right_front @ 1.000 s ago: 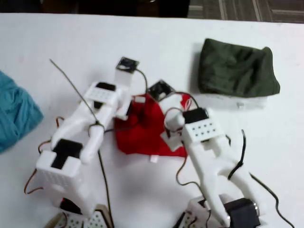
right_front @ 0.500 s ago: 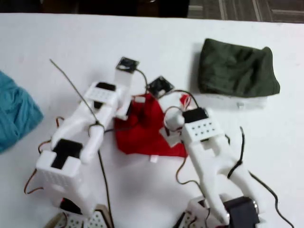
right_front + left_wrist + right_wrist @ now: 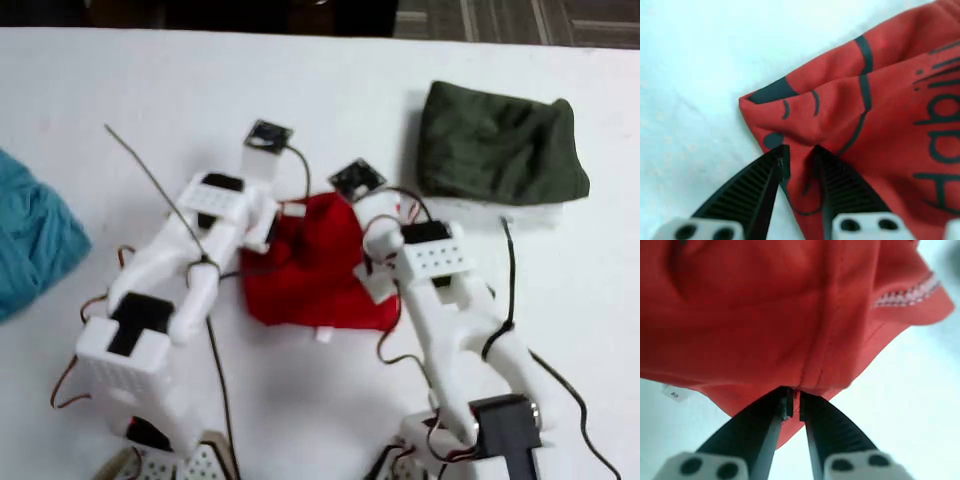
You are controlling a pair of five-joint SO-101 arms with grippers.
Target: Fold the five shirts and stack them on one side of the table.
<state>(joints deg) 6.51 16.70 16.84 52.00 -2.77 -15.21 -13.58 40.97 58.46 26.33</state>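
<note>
The red shirt [image 3: 315,265] lies in the middle of the white desk [image 3: 150,80], a little closer to the near edge where the two arms stand. It is crumpled and only partly folded, with its upper part raised between the arms.

The left gripper [image 3: 800,157] is at the left side of this shirt. Its two black ribbed claws are clenched on a small fold of the red cloth, close to a corner that carries black print. The rest of that corner rests flat on the desk.

The right gripper [image 3: 792,407] is at the right side of the shirt. Its claws are pressed almost together and grasp the edge of the cloth beside a sewn seam, so the fabric hangs from them. A small white label [image 3: 676,394] is sewn to the shirt's lower edge, and in the high view it points toward the near edge of the desk.

A dark green shirt [image 3: 495,145] lies folded near the far right corner, well apart from the red one. A teal shirt [image 3: 30,240] lies bunched at the left edge of the desk, partly cut off by the frame.
</note>
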